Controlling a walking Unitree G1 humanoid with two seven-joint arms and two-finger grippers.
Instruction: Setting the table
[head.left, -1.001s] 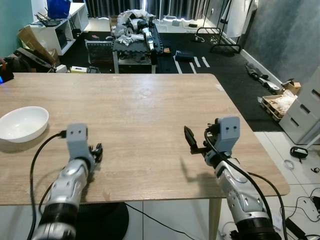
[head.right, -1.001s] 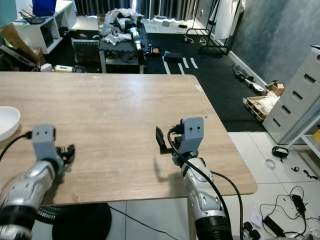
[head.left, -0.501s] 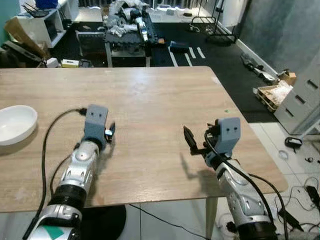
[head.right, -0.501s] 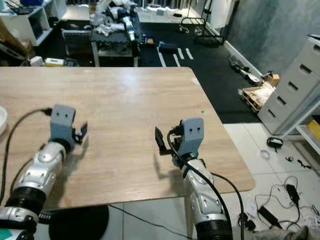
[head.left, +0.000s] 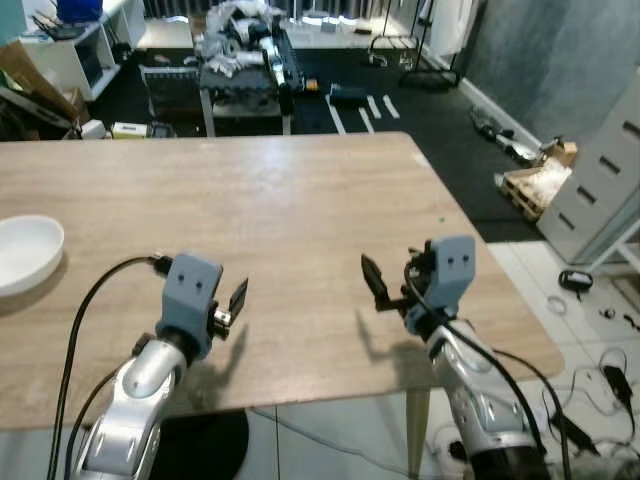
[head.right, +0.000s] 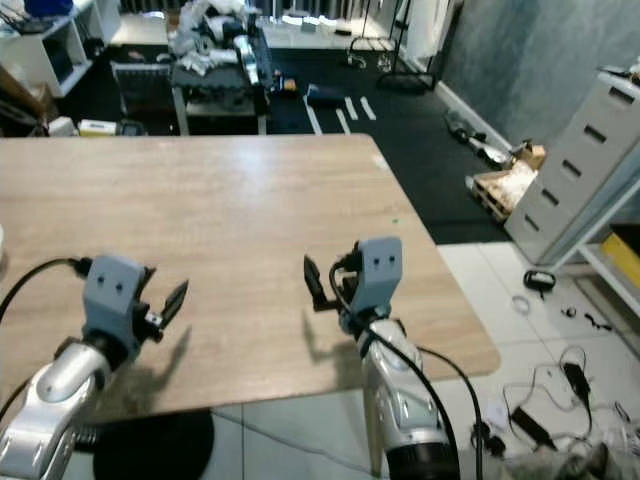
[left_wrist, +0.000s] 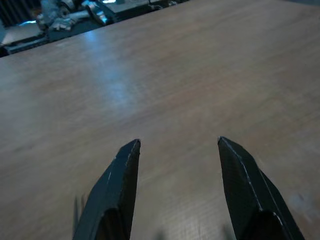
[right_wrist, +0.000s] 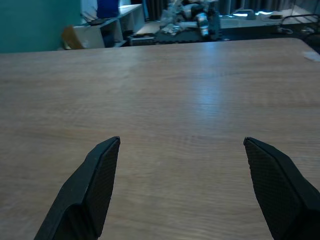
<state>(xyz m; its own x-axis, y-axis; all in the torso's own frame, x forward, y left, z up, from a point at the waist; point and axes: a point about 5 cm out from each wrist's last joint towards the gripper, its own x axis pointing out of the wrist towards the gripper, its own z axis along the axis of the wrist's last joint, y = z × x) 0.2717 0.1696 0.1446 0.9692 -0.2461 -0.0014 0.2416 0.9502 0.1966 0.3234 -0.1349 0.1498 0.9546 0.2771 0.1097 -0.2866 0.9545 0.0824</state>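
A white bowl sits on the wooden table near its left edge, far from both arms. My left gripper hovers just above the tabletop close to the front edge, open and holding nothing; the left wrist view shows its fingers spread over bare wood. Over the front right part of the table my right gripper is open wide and empty, with the fingers well apart above the wood in the right wrist view.
Beyond the table's far edge stands a dark cart piled with clutter, with white shelves at the far left. Grey drawers and loose cables lie on the floor past the table's right edge.
My left arm went forward over the table, then drew back toward the front edge, and its fingers have spread apart. The right arm has barely moved. The camera has shifted.
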